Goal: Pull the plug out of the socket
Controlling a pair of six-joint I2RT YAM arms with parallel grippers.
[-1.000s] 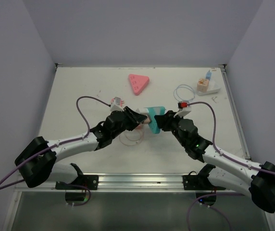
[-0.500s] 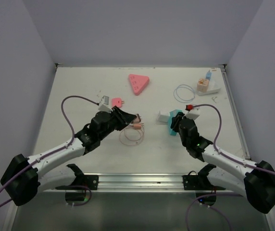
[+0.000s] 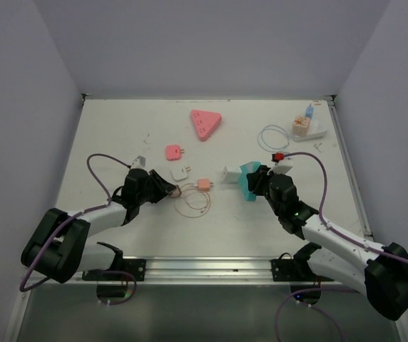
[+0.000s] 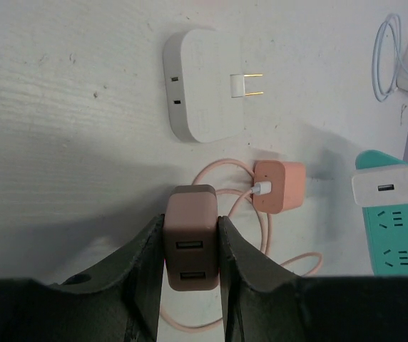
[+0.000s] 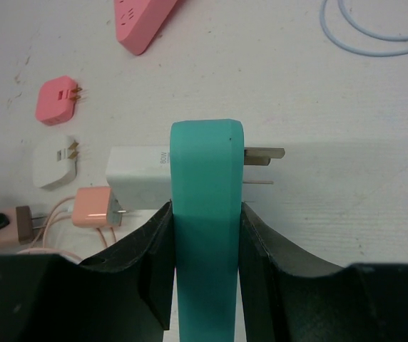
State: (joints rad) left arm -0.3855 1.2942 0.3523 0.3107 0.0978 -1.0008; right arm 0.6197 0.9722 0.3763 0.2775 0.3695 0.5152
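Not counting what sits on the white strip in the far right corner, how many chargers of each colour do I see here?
White: 2, the loose white charger and the seated white charger on the teal strip
Pink: 1, pink charger
Peach: 1, peach charger
Brown: 1, brown charger
Total: 5

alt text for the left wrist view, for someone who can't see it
The left gripper clamps a brown two-port charger. Beyond it lie a corded peach charger and a white two-prong adapter; a teal power strip with a white plug at its top sits at right.
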